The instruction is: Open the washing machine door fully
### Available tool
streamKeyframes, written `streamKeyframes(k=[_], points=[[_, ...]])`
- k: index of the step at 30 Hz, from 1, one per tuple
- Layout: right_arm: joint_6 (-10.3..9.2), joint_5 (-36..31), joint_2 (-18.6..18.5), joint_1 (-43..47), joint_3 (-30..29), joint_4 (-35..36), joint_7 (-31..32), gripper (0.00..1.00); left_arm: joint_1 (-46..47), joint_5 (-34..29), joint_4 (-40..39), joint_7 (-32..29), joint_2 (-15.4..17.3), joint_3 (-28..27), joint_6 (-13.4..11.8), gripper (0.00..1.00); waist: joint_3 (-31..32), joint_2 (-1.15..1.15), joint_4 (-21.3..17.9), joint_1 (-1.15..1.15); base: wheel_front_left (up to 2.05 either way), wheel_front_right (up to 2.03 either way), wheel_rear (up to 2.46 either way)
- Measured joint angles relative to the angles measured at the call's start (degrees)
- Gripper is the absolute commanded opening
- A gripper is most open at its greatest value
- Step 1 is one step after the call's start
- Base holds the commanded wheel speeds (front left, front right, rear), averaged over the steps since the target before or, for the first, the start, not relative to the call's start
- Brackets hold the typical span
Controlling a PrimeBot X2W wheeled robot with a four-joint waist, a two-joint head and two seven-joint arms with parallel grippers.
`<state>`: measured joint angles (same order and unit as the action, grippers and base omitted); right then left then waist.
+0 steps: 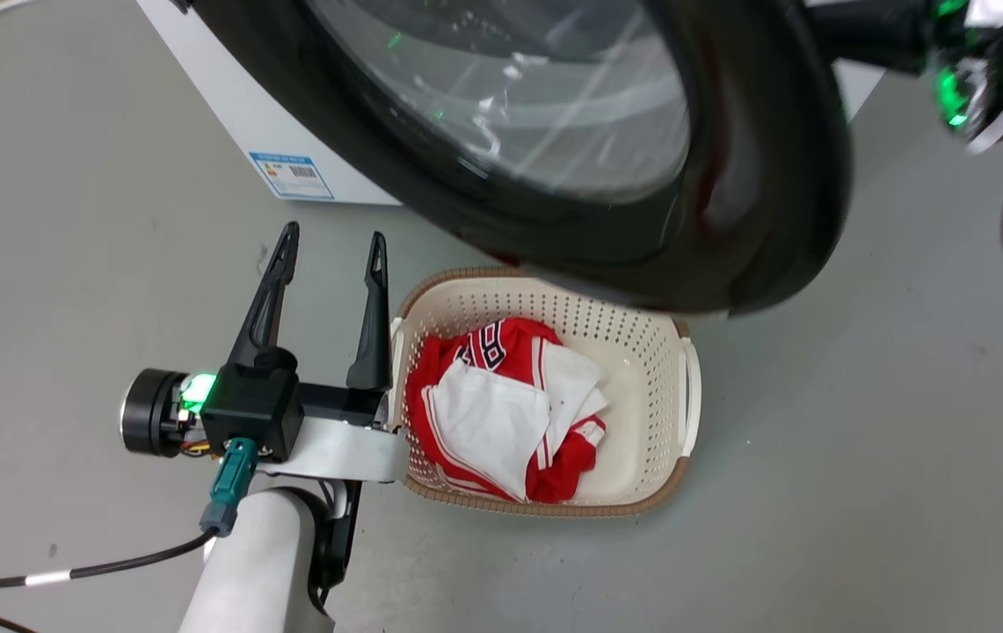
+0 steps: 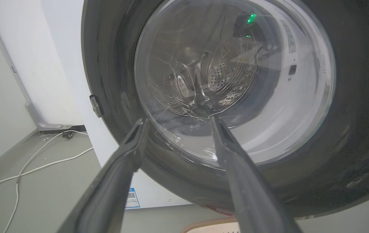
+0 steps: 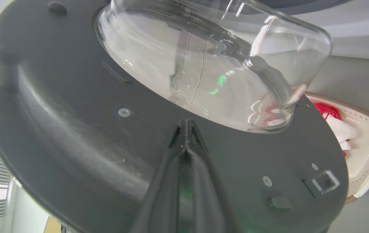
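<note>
Washing machine door (image 1: 545,224): likely heavy, hard, slippery, with breakable glass (image 1: 510,97). Push black rim (image 1: 782,176), not glass. Left gripper (image 1: 334,237) wide apart, empty; right gripper (image 3: 187,127) pinched together.

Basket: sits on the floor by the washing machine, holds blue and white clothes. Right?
No. The clothes in the basket are red and white, not blue; the head view shows it. It does sit on the floor by the washing machine.
</note>
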<state>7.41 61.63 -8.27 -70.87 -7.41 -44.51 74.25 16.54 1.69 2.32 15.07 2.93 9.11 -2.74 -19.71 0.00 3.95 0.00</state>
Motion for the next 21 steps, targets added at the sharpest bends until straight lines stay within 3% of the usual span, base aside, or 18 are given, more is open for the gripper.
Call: streamKeyframes(k=[11,15,21], points=[[0.09,3.03,4.54,11.06,1.81,9.77,7.68,0.00,-3.48,-0.10,0.67,0.00,0.09,-1.40,1.00,1.00,4.79,0.00,0.16,0.00,0.00,0.00,0.00],[0.08,5.58,5.05,16.00,4.67,13.91,10.35,0.00,-4.64,-0.15,0.94,0.00,0.09,-1.60,1.30,1.00,6.43,0.00,0.34,0.00,0.00,0.00,0.00],[0.09,11.27,5.14,20.02,11.55,16.71,8.88,0.00,-5.27,-0.15,1.15,0.00,0.08,-1.68,1.57,1.00,7.54,0.00,0.38,-0.01,0.00,0.00,0.00]])
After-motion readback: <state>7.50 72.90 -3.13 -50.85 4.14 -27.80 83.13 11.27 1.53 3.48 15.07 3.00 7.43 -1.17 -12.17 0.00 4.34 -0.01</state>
